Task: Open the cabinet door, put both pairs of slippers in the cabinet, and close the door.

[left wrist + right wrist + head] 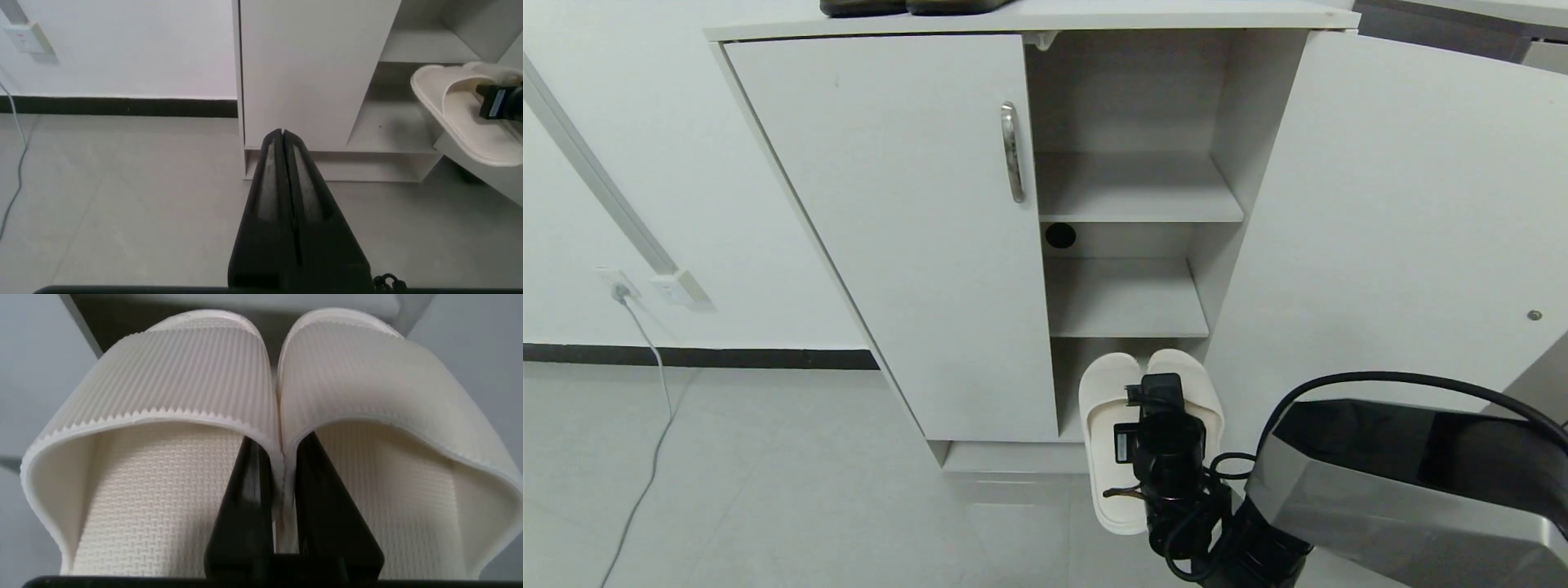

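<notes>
A pair of cream slippers (1111,408) hangs in the air in front of the cabinet's lowest compartment, toes toward it. My right gripper (1161,390) is shut on the two inner edges pressed together (279,469). The white cabinet (1127,188) has its right door (1405,229) swung open and its left door (907,237) closed. A dark pair of slippers (907,6) lies on the cabinet top. My left gripper (282,139) is shut and holds nothing, low over the floor in front of the cabinet's closed left door; the cream slippers (466,106) show beyond it.
Two bare shelves (1135,196) sit inside the open half, with a round hole (1060,236) in the back panel. A wall socket (619,284) with a grey cable (654,425) is on the left. Grey tiled floor (768,490) lies open before the cabinet.
</notes>
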